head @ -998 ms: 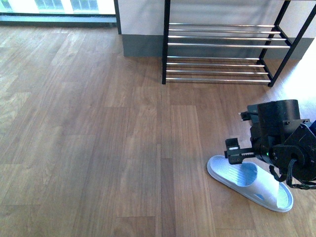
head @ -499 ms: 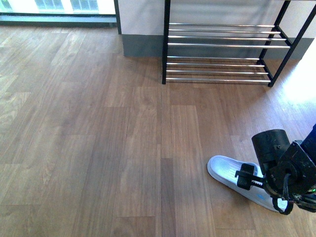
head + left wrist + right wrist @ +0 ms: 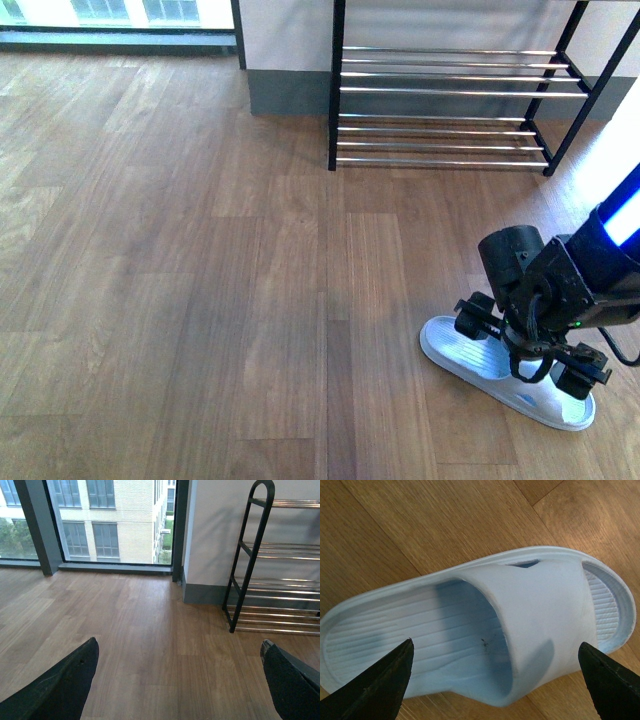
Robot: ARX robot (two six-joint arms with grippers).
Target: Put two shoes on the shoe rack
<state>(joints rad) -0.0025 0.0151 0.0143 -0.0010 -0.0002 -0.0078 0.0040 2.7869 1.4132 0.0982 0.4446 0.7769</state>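
Note:
A pale blue slide sandal (image 3: 470, 358) lies flat on the wood floor at the front right. It fills the right wrist view (image 3: 520, 630), its wide strap between my fingers. My right gripper (image 3: 533, 350) hangs just above the sandal's middle, open and pointing down, one finger (image 3: 380, 685) on either side of the strap. The shoe rack (image 3: 450, 105), black frames with chrome rods, stands empty at the back right; it also shows in the left wrist view (image 3: 255, 555). My left gripper (image 3: 180, 680) is open and empty above bare floor. No sneaker is in view.
A grey skirting board and white wall (image 3: 290, 60) run behind the rack. A floor-length window (image 3: 100, 520) lies to the back left. Wood floor (image 3: 200, 280) spreads left of the sandal.
My right gripper has swung from beside the sandal to over its middle, turned downward, and now covers the strap in the front view. The sandal has not moved.

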